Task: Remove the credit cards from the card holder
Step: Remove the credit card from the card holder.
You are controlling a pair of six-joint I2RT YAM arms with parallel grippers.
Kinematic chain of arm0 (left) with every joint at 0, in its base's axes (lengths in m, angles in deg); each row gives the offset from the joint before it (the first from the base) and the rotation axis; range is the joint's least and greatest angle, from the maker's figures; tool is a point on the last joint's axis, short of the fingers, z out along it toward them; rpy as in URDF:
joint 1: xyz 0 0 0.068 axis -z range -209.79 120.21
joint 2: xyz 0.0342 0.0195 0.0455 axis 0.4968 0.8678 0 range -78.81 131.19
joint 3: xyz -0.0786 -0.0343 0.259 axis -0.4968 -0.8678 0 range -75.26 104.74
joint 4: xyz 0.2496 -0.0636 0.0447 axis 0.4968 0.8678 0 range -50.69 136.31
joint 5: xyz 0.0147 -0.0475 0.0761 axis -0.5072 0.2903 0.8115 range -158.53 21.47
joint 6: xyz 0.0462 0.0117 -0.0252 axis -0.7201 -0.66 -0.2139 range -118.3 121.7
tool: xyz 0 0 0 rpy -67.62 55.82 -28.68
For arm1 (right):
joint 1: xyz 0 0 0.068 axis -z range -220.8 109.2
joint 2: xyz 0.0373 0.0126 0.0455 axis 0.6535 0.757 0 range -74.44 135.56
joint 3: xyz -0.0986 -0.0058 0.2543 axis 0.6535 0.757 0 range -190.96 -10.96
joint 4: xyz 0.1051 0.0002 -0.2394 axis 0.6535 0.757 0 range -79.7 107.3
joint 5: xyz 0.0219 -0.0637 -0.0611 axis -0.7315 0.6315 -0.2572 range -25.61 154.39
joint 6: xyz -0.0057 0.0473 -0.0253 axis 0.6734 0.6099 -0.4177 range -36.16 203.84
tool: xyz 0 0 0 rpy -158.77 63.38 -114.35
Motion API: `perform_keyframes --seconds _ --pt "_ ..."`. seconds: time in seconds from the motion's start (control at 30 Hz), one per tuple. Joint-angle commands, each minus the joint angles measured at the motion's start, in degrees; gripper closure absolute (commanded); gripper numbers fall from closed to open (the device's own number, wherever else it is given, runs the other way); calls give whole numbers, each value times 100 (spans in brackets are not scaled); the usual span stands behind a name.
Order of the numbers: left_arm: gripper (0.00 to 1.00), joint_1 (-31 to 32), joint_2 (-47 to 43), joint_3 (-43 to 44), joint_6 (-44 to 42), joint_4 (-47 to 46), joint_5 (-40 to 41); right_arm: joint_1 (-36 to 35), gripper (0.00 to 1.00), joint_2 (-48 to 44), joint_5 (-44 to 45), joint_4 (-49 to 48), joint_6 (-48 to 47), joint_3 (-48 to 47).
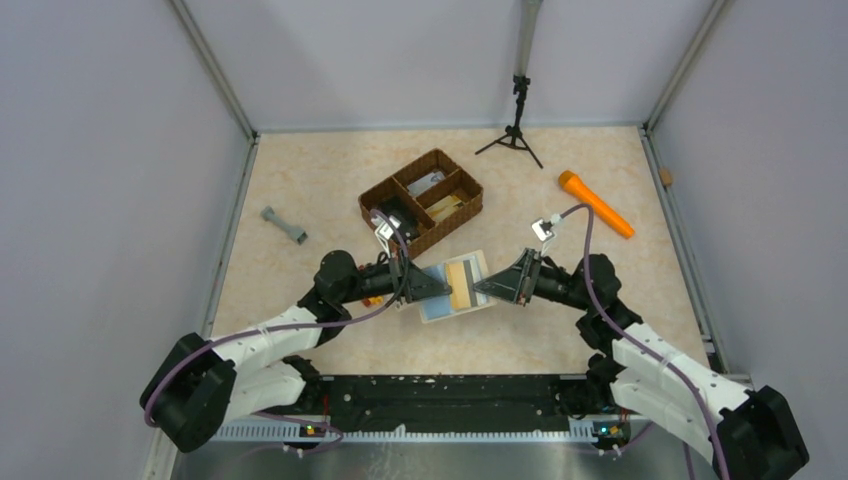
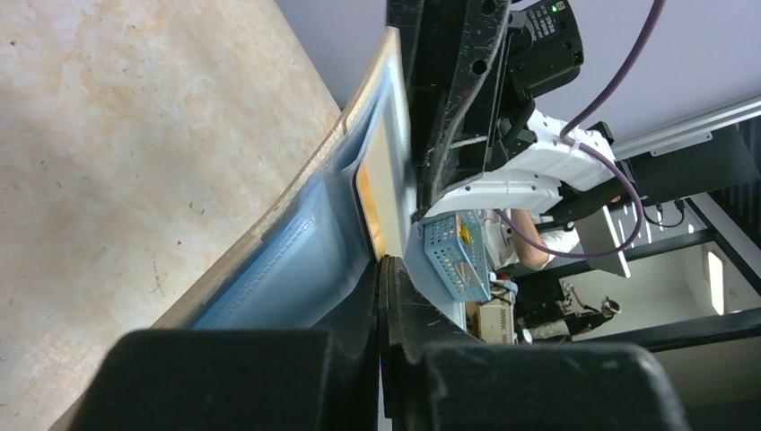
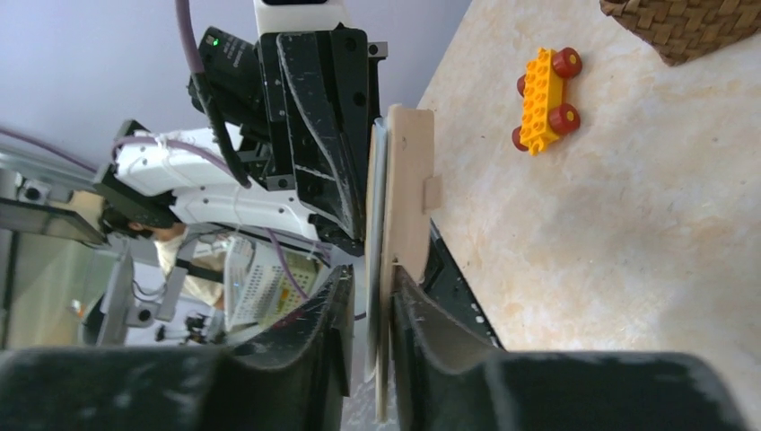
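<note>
Not much is done, as far as I can judge. The card holder [image 1: 440,306] is lifted open just above the middle of the surface [image 1: 300,180], pale blue inside up, held between the two arms. A tan card [image 1: 461,283] with a dark stripe sits in its pocket, and I see no card lying loose anywhere. Pulling that one out, and any others tucked behind it, is all left to do.

The left claw [image 1: 444,287] is shut tight at the tan card's left edge. The right claw [image 1: 479,290] straddles the holder's right edge, its jaws a little apart. From its own camera I cannot tell whether it has bitten down or is only closing in.

The surface is a beige marbled top. A brown wicker tray [image 1: 372,200] with compartments stands just beyond the holder. Something pale lies in it, too small to make out. Far right lies an orange torch [image 1: 595,203], far left a small grey dumbbell [image 1: 284,225], and a little black tripod [image 1: 515,125] stands at the far edge. A yellow toy car [image 3: 543,85] sits near the left arm. Plain pale grey walls close the space in on three sides
</note>
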Motion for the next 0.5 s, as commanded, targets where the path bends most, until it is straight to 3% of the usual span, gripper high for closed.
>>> perform_keyframes --seconds 0.0,0.03,0.27,0.37,0.47 --pt "100 -32 -194 -51 -194 25 59 52 89 -23 -31 -139 12 -134" --pt "100 -26 -192 -49 -180 23 46 55 93 -2 -40 -168 42 -124" --pt "100 -29 12 12 -51 -250 -76 57 100 238 -283 -500 210 -123" --pt "74 -29 125 30 13 -431 -135 52 100 234 -246 -528 255 -97" --pt "62 -29 276 10 180 -820 -224 56 100 248 -249 -614 322 -74"
